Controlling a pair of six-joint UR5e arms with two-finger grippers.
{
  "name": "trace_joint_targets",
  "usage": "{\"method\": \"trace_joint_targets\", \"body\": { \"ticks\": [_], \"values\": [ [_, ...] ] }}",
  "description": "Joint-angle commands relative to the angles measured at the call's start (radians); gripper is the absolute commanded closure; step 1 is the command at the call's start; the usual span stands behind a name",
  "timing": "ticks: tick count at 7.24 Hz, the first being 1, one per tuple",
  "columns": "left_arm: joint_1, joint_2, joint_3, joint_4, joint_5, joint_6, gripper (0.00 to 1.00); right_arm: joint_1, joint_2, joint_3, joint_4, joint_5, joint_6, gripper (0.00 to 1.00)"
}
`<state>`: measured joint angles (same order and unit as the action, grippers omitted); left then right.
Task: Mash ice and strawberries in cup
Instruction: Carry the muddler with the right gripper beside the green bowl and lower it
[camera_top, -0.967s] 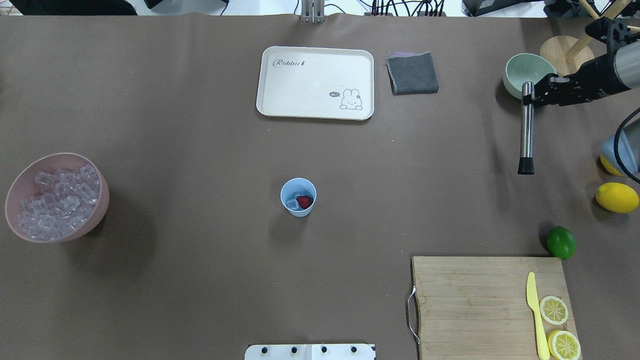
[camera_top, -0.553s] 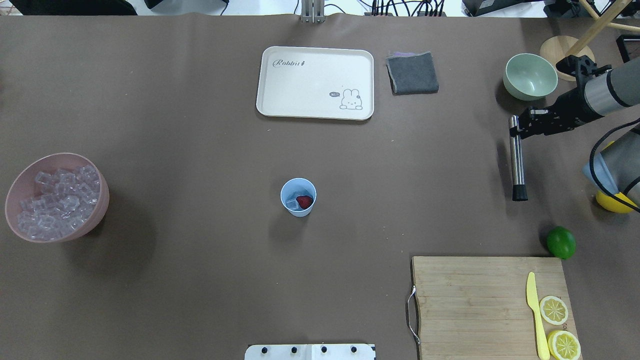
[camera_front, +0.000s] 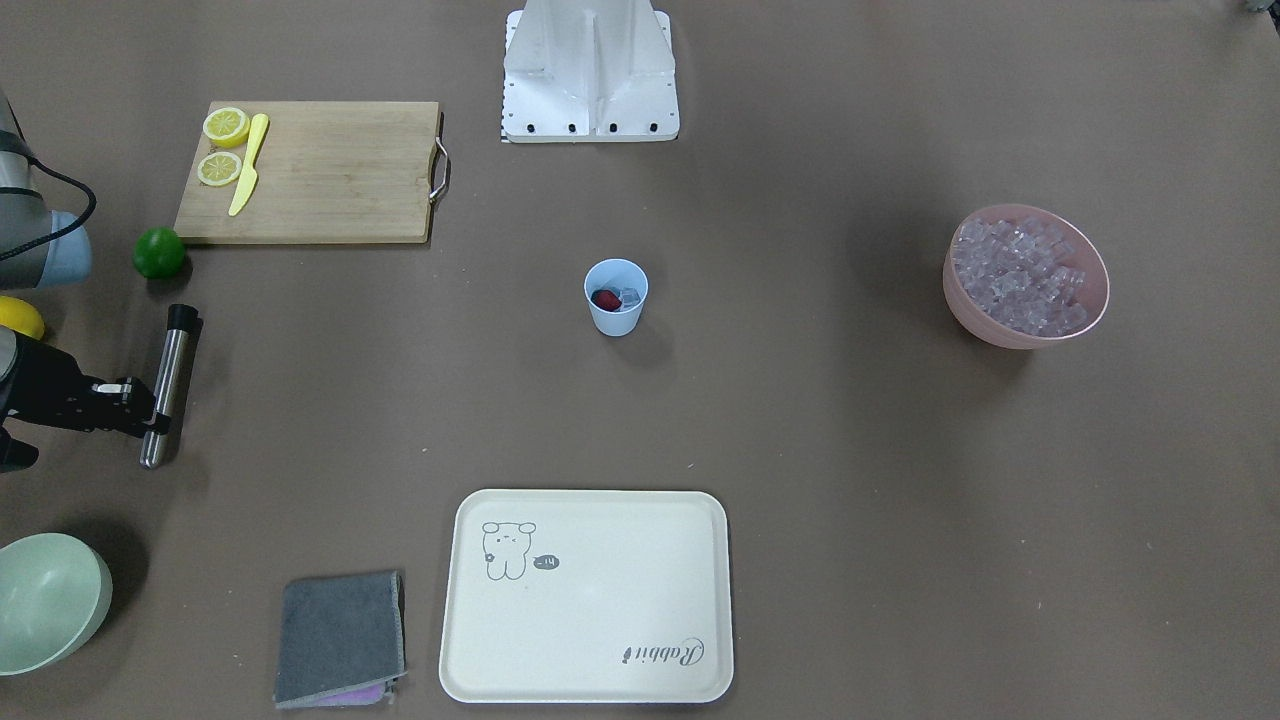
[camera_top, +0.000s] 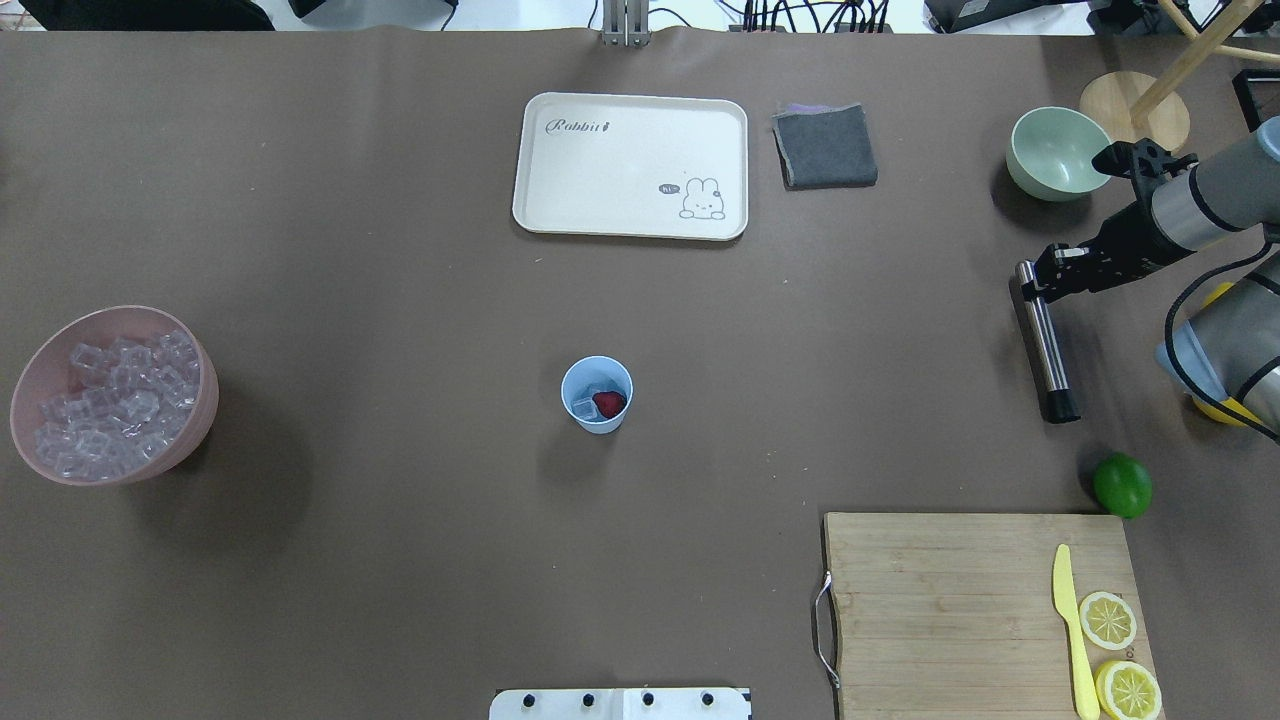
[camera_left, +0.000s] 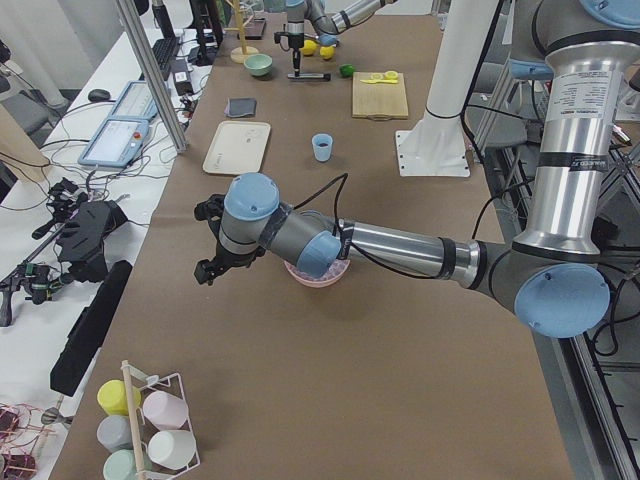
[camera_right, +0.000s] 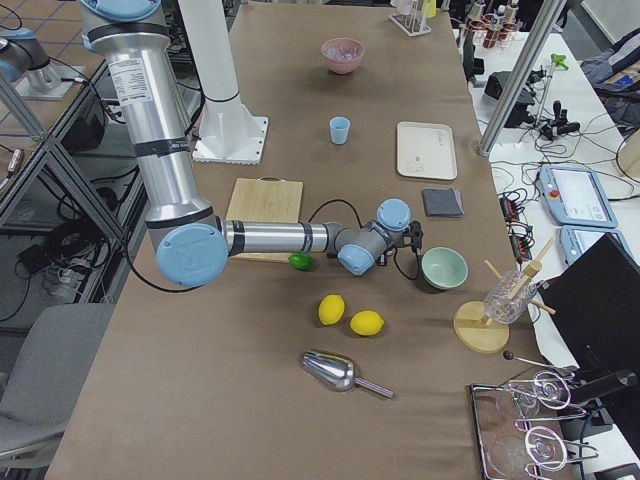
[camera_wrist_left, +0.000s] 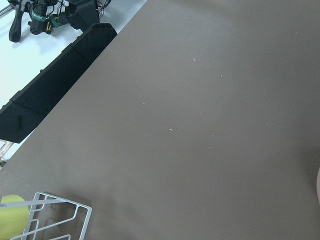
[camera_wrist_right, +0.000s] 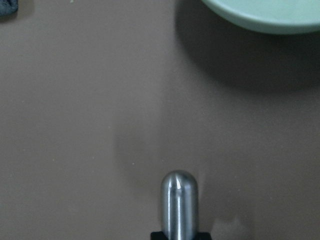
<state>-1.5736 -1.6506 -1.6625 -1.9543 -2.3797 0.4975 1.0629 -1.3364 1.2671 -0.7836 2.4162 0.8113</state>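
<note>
The light-blue cup (camera_top: 597, 418) stands at the table's middle, also in the front view (camera_front: 614, 317). In it lie a red strawberry (camera_top: 610, 404) and ice cubes (camera_top: 583, 407). More ice (camera_top: 110, 400) fills the pink bowl (camera_top: 203, 420) at the far left. My right gripper (camera_top: 1045, 283) is shut on the top end of a steel muddler (camera_top: 1045, 345) with a black tip, low over the table far right of the cup. The muddler's rounded end shows in the right wrist view (camera_wrist_right: 179, 200). My left gripper (camera_left: 205, 272) shows only in the exterior left view, beside the pink bowl; I cannot tell whether it is open or closed.
A cream tray (camera_top: 630, 165) and a grey cloth (camera_top: 824, 145) lie at the far side. A pale green bowl (camera_top: 1058, 152) stands just beyond my right gripper. A lime (camera_top: 1121, 484) and a cutting board (camera_top: 950, 610) with a yellow knife and lemon slices sit near right.
My right gripper has moved toward the robot's side with the muddler, away from the green bowl, and lower to the table. The cup and bowl have not moved.
</note>
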Motion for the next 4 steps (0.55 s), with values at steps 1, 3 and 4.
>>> {"method": "trace_joint_targets", "body": {
  "ticks": [1,3,4],
  "values": [
    [0.0,-0.001,0.001,0.0,0.002,-0.001,0.03,0.0,0.0,0.008,-0.009,0.0,-0.021,0.0],
    [0.003,-0.003,0.006,0.003,0.008,-0.004,0.03,0.063,-0.001,0.015,-0.009,0.012,-0.023,0.0],
    [0.003,-0.005,0.007,0.011,0.007,-0.008,0.03,0.118,-0.004,0.018,-0.014,0.02,-0.026,0.0]
  ]
}}
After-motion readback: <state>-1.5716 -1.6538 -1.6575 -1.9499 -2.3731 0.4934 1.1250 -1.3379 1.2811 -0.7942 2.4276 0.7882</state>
